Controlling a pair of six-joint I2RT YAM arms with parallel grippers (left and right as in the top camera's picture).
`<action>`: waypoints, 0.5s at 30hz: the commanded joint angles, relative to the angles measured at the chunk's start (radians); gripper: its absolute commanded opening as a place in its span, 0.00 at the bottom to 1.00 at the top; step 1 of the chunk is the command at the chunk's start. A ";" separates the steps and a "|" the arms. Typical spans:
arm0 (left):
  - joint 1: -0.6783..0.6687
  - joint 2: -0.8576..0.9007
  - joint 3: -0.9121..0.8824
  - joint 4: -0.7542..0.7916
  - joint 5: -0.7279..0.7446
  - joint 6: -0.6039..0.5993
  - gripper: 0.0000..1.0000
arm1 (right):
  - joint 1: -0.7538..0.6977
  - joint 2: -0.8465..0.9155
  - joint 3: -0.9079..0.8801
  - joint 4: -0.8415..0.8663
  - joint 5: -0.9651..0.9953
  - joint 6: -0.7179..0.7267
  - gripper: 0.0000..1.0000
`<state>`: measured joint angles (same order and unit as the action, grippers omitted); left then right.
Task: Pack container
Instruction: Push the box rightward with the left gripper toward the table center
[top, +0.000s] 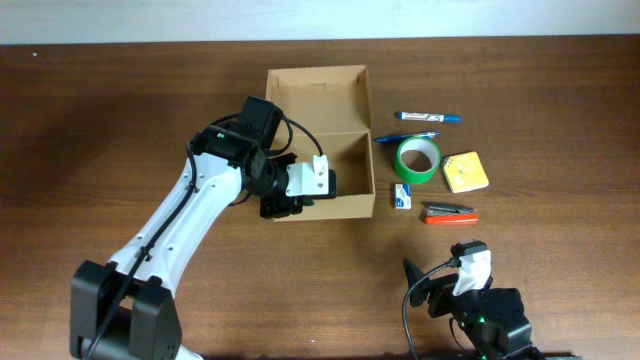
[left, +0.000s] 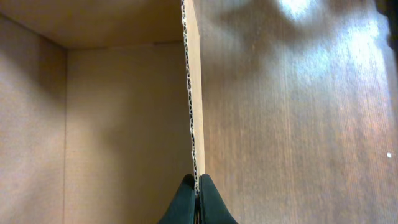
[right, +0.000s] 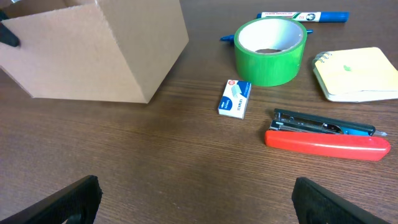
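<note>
The container (top: 350, 205) is seen centre-top in the overhead view, lid flap open toward the upper edge, on the wooden table (top: 100, 120). The left gripper (top: 300, 195) is placed at the box's lower-left part. In the left wrist view its fingertips (left: 186, 202) are pinched tight on the corrugated wall edge, w/ box interior at frame left and table at frame right.

The right gripper (right: 196, 186) is spread wide w/ nothing held. It is parked at the lower right of the overhead view, well apart from the box.

Right of the box are laid a green tape roll (top: 418, 160), yellow note pad (top: 466, 172), small staples box (top: 402, 195), red stapler (top: 450, 214) and blue marker (top: 430, 117).
</note>
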<state>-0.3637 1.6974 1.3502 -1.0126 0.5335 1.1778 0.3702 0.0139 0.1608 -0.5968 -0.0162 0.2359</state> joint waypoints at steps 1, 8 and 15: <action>0.003 0.024 0.023 -0.008 0.001 0.047 0.02 | 0.009 -0.011 -0.007 0.003 0.002 0.001 0.99; 0.003 0.052 0.023 -0.014 0.001 0.046 0.23 | 0.009 -0.011 -0.007 0.003 0.002 0.001 0.99; 0.003 0.053 0.023 -0.014 0.001 -0.001 0.74 | 0.009 -0.011 -0.007 0.003 0.002 0.001 0.99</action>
<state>-0.3634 1.7439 1.3502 -1.0245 0.5236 1.2041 0.3702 0.0139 0.1608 -0.5968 -0.0162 0.2363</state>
